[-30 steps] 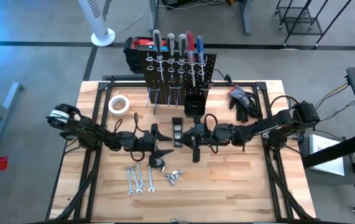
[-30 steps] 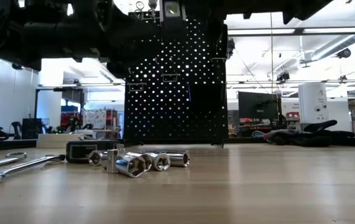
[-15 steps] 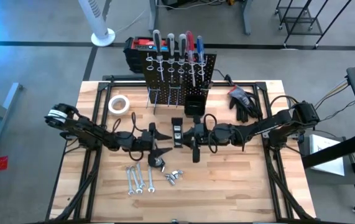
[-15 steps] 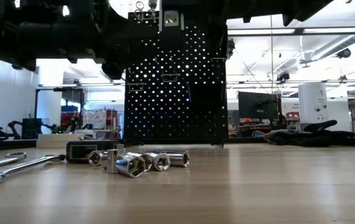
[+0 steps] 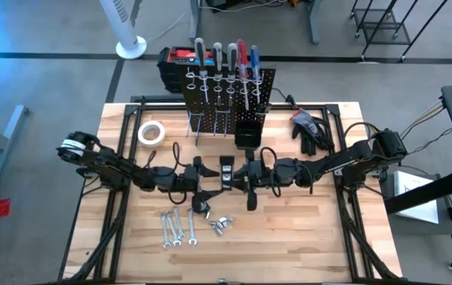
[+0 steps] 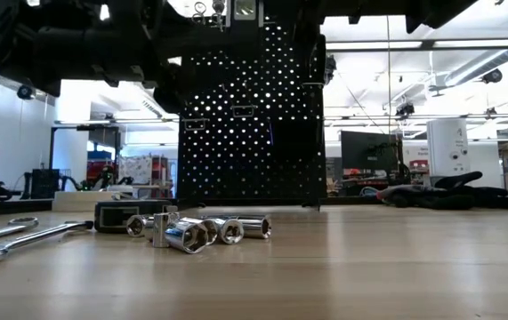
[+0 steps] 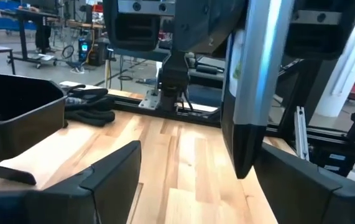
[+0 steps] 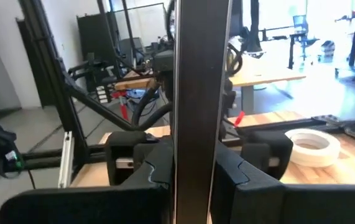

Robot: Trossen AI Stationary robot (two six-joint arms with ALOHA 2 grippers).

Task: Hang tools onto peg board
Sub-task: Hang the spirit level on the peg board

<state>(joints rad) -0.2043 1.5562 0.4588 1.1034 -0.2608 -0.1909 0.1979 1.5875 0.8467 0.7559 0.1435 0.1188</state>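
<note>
While the two arms meet over the middle of the table (image 5: 305, 237), the right gripper (image 5: 244, 176) has its fingers (image 8: 252, 155) pinching a long flat dark tool (image 8: 201, 93) that stands upright between them. Facing it, the left gripper (image 5: 204, 180) has its fingers (image 7: 112, 171) spread wide, with the tool hanging in the gap between them and touching neither. Behind both, at the table's far edge, stands the peg board (image 5: 227, 93), with several screwdrivers (image 5: 226, 59) already in its ring holders and a small black bin (image 5: 247, 134) at its foot. Near the table's front edge lie silver wrenches (image 5: 176, 228) and a cluster of sockets (image 6: 196, 231). A white tape roll (image 5: 152, 132) lies to the board's left, black gloves (image 5: 309, 127) to its right.
</note>
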